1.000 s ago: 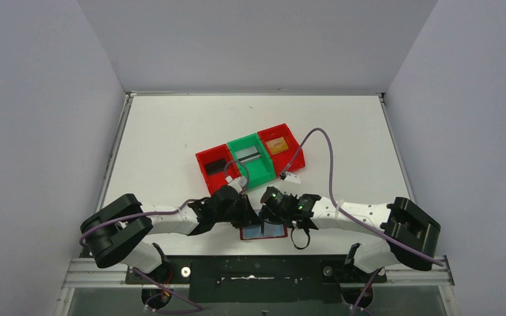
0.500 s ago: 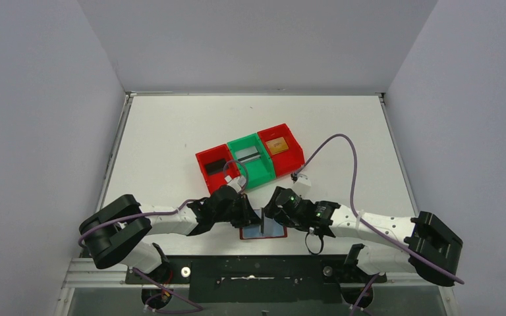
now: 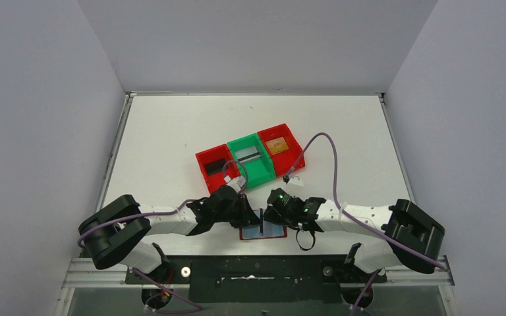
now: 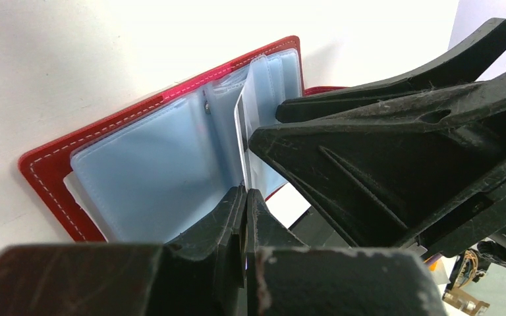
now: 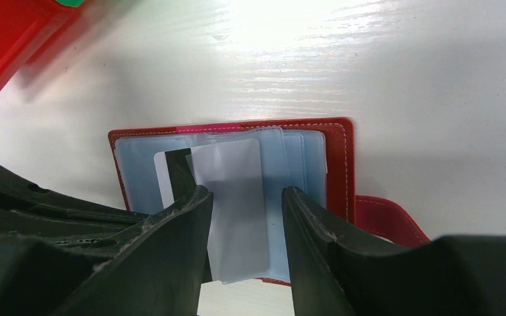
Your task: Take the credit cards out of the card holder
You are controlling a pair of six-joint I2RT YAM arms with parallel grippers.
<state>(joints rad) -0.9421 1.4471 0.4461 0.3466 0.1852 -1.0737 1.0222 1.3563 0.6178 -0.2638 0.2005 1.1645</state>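
Top view, lower centre: card holder [image 3: 263, 232] mostly hidden under left gripper [image 3: 255, 217] and right gripper [image 3: 267, 214]; only lower strip shows. Cards [image 3: 278, 145] in bins [image 3: 260, 175], centre: too small to read.

Left wrist view: right part of card holder behind right gripper's fingers [image 4: 382, 151]. Own fingers [image 4: 230, 220] blurred, bottom centre. Thin sheet at their tips: card or pocket, cannot tell.

Right wrist view: card holder's lower edge behind fingers [image 5: 171, 250]. Snap tab [image 5: 385, 220] partly covered, lower right. Red bin [image 5: 6, 46] cut off, upper left.
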